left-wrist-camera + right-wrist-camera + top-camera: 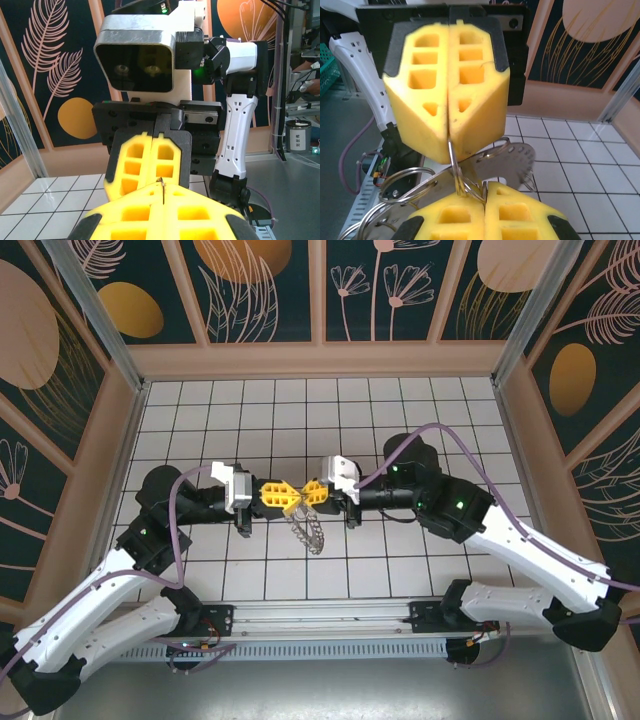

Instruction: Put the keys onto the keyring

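Centrally over the white tiled table (420, 560): left gripper (283, 498) and right gripper (305, 494) set tip to tip, arms reaching in from either side. Yellow fingers (420, 90) of each pressed together, no gap at either seam.

From the right wrist: thin wire loop (453, 167) pinched in the seam of the left gripper above and running down into the seam of the right gripper below, so clamped at both ends.

Keyring (516, 156), grey with scalloped rim, hanging tilted just behind and below the fingertips. From above, dangling directly beneath the meeting point. Exact link between keyring and loop not discernible.

Further wire rings (402, 182) bunched beside the right gripper's fingers, toward the arm bases.
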